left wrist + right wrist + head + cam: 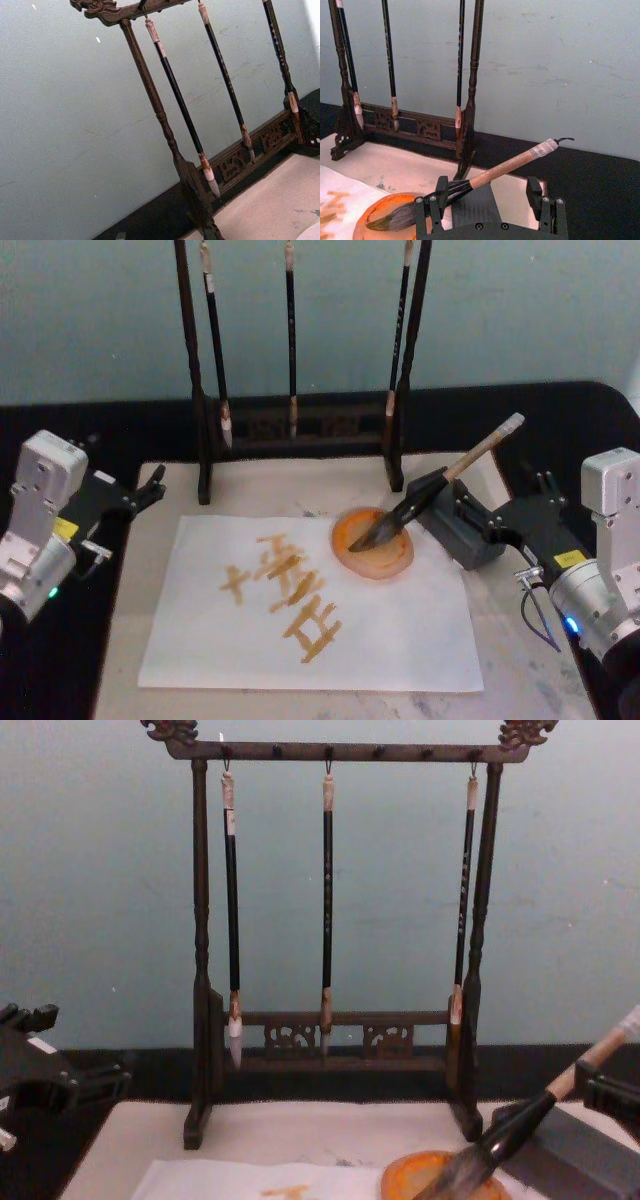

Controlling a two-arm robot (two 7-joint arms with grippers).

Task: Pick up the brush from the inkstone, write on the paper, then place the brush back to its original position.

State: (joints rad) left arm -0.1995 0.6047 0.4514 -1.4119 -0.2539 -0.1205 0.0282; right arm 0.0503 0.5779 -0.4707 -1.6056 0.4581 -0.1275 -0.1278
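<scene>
The brush lies tilted, its black section resting on the dark grey inkstone and its bushy tuft in a round orange dish. It also shows in the right wrist view and in the chest view. My right gripper stands open just right of the inkstone, its fingers in the air beside the block below the brush and not closed on it. The white paper carries several orange strokes. My left gripper is parked at the mat's far left corner.
A dark wooden rack stands behind the paper with three slim black brushes hanging from it. A cream mat lies under the paper, on a black table.
</scene>
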